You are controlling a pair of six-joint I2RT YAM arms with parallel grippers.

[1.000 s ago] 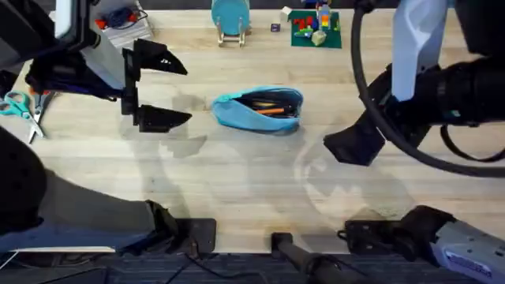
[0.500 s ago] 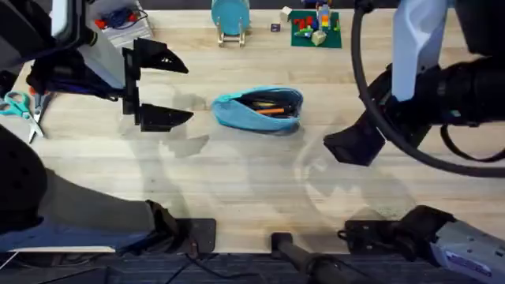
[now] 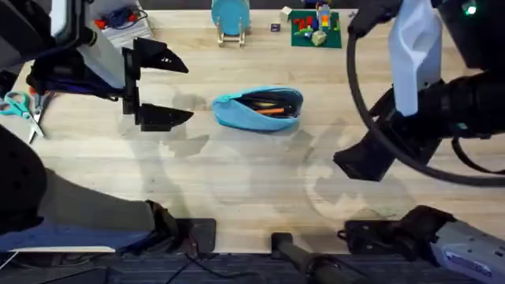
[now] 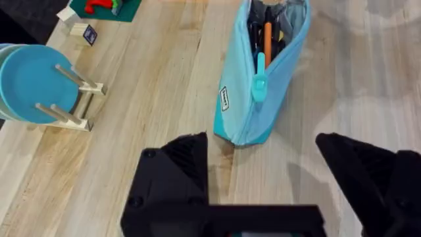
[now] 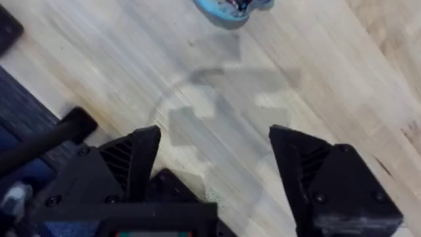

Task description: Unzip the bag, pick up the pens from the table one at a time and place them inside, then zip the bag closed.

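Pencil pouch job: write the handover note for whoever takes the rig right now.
Left tool: open, empty, beside the pouch's closed end.
Right tool: open, empty, above bare table on the pouch's other side.
Bag: mid-table, unzipped, zipper pull partway along.
Pens: orange and dark ones inside the bag; none seen loose on the table.
Done: unzipping, loading.
Left: zip the bag closed.
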